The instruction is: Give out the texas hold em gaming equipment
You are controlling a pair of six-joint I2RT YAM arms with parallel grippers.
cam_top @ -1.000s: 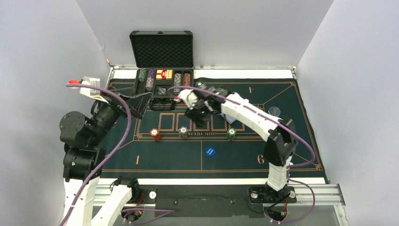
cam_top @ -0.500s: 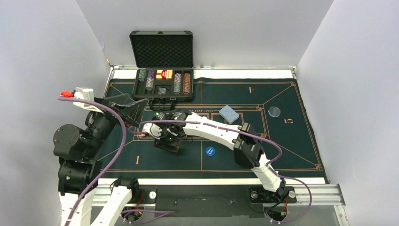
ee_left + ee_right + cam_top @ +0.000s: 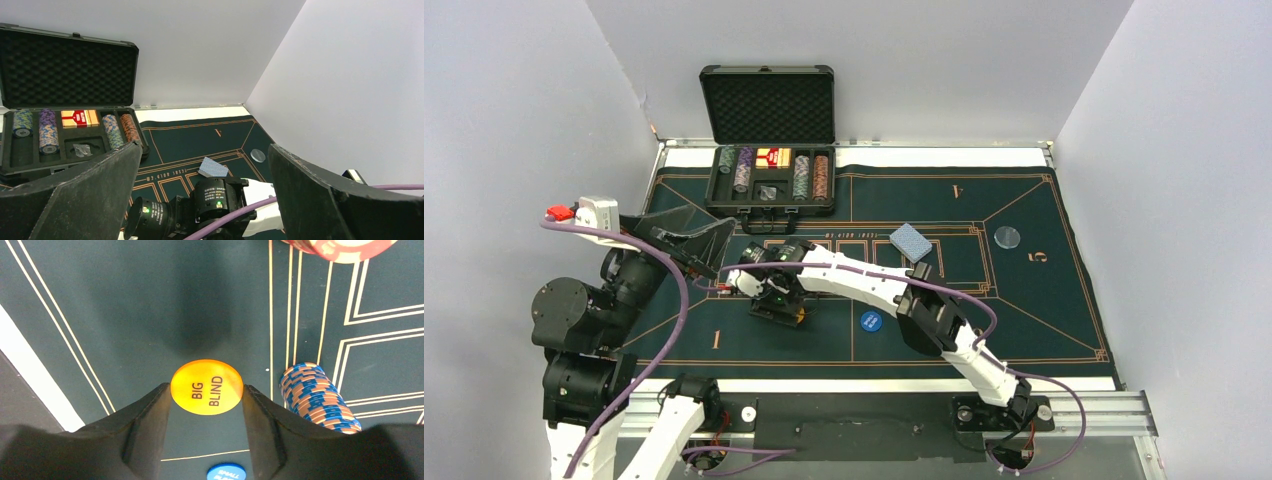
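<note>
My right gripper (image 3: 207,392) is shut on the flat orange "BIG BLIND" button disc (image 3: 207,385), held by its edges just over the green mat. In the top view this gripper (image 3: 782,308) is left of centre. A blue-and-orange chip stack (image 3: 320,399) stands to its right, a red-brown chip stack (image 3: 345,247) farther off, and the blue "SMALL BLIND" disc (image 3: 226,473) (image 3: 871,321) lies nearby. The blue-backed cards (image 3: 911,241) and the clear disc (image 3: 1007,237) lie on the mat's far right. My left gripper (image 3: 694,243) (image 3: 204,149) is open, empty and raised at the left.
The open black case (image 3: 769,195) with chip rows and red card boxes stands at the back left of the mat. My right arm (image 3: 864,280) stretches across the mat's middle and hides the chip stacks there. White walls enclose the left, right and back sides.
My right arm has swung from the far centre to the near left of the mat, and now covers the chip stacks. My left arm has shifted slightly to the near side and left.
</note>
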